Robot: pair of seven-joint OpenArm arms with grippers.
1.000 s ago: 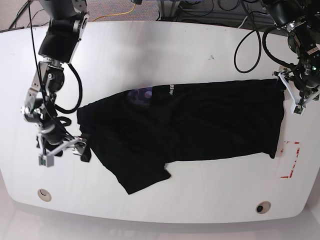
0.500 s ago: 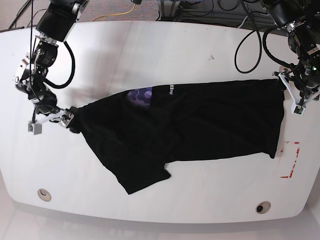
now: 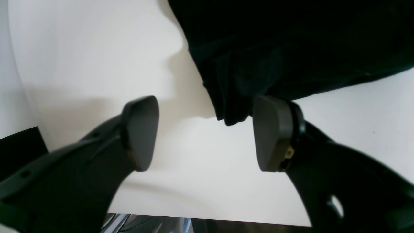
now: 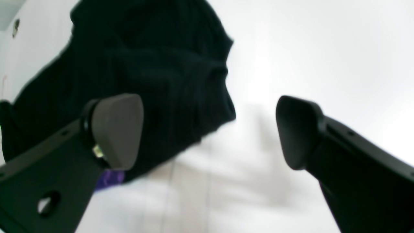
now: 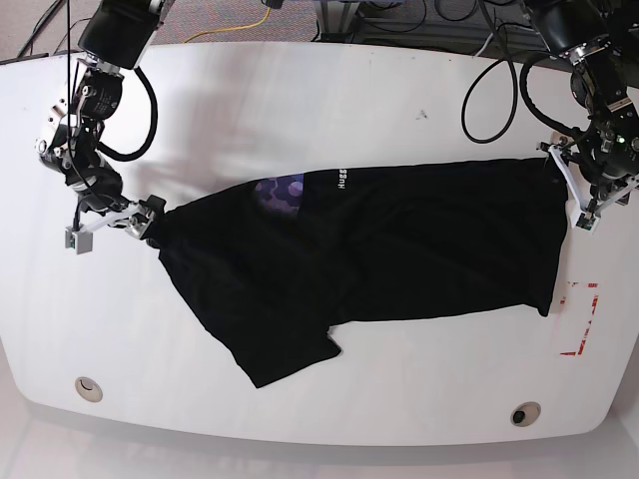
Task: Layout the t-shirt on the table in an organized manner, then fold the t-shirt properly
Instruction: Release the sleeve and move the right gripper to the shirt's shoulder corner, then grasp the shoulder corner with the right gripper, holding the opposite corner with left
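The black t-shirt (image 5: 399, 249) lies spread sideways across the white table (image 5: 329, 110), with a purple patch and small white print at its back edge. One sleeve juts toward the front. My right gripper (image 5: 116, 230) is at the shirt's left tip and open. In the right wrist view its fingers (image 4: 118, 129) stand wide, and the cloth (image 4: 155, 74) reaches partway into the gap. My left gripper (image 5: 577, 192) is open at the shirt's right edge. In the left wrist view a cloth corner (image 3: 229, 110) hangs just inside one pad (image 3: 268, 132).
A red tape outline (image 5: 582, 319) marks the table by the shirt's right hem. Two round grommet holes (image 5: 88, 388) (image 5: 524, 413) sit near the front edge. Cables (image 5: 494, 95) loop over the back right of the table.
My right gripper moved toward the back, to the shirt's left tip, and the shirt stayed about where it was. The left gripper barely moved.
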